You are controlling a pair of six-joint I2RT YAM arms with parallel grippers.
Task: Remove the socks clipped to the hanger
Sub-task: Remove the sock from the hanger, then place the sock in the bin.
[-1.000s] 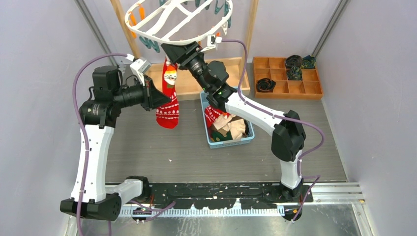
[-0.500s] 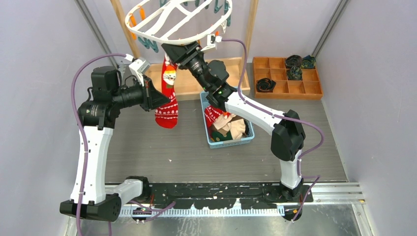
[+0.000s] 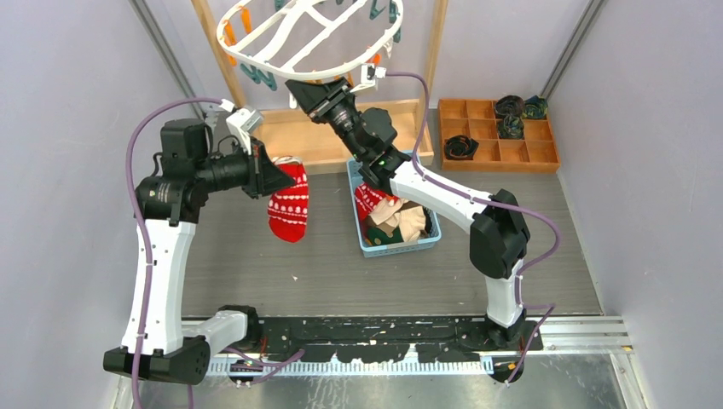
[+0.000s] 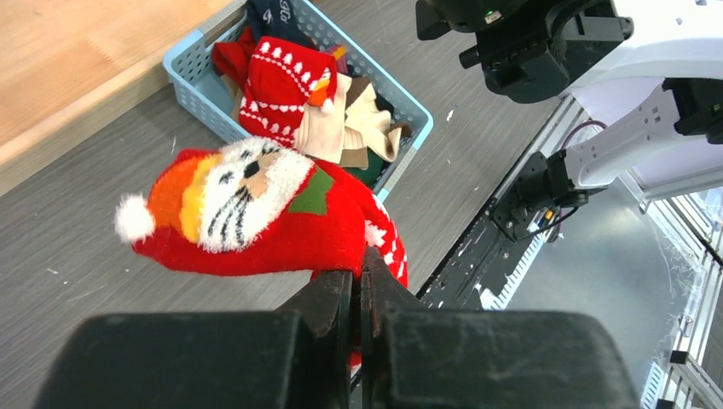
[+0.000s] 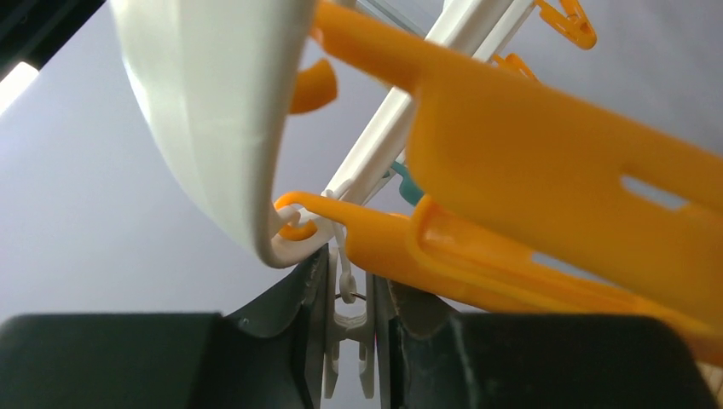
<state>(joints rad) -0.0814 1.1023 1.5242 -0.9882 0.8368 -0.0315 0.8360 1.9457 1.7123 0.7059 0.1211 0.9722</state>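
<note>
Grey table below; the left gripper pinches 1 red sock tight, up in the air, left of the blue basket; the right gripper is up at the white hanger, jaws squeezed on a white clip by an orange clip.

Red sock in left hand

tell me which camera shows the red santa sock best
The left wrist view: the red fabric Santa-face sock is close up, its face, beard and hat clear, pinched in the left jaws. The top external view shows it small and dangling. The right wrist view shows none of it.
</note>
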